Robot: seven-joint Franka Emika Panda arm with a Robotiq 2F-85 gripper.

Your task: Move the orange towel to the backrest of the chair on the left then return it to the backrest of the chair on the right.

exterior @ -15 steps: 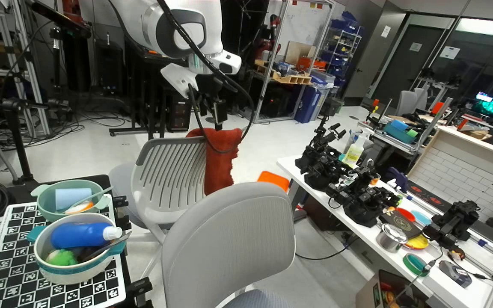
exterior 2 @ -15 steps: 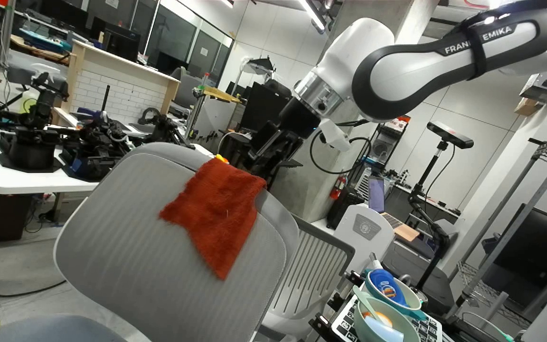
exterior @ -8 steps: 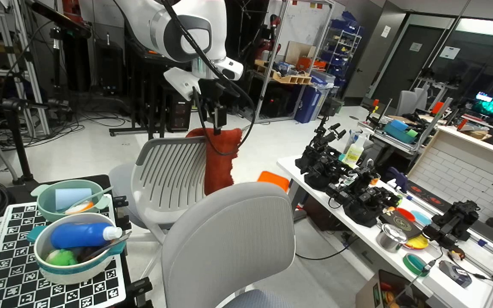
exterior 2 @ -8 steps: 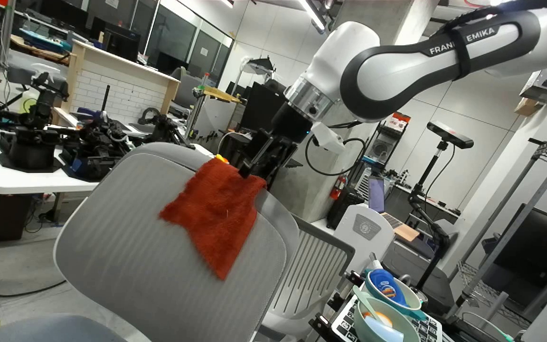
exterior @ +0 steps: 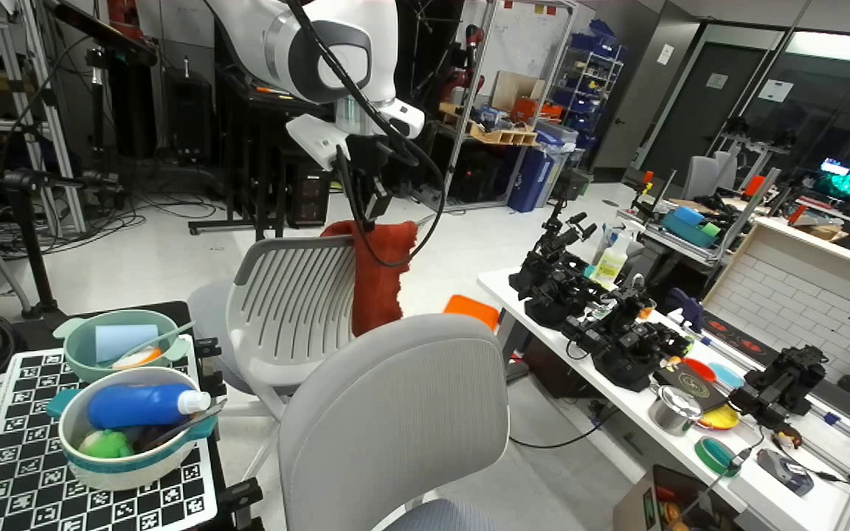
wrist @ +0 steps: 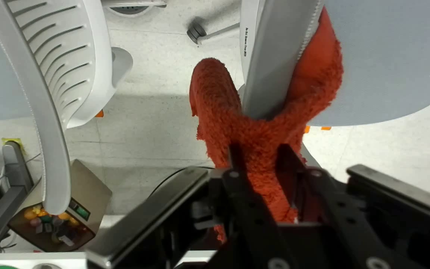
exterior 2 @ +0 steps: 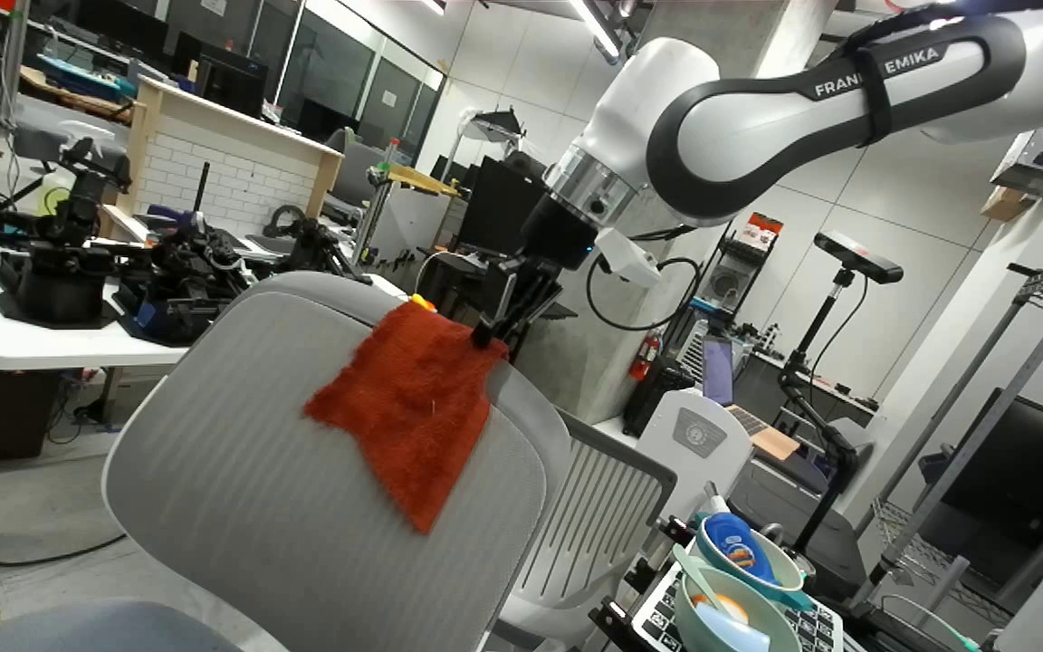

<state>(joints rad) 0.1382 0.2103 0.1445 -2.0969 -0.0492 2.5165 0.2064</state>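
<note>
Only the wrist view clearly shows the tool parted with orange towel between.

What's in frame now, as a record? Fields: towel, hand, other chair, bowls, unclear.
towel: rust-orange, draped over a grey backrest, hanging down both faces
hand: at the towel's top, fingers framing it in the wrist view
other chair: grey, set apart, floor visible between the two
green bowl: on checkered board
white bowl: same board, blue bottle lying in it
unclear: whether the hand grips the towel
</note>
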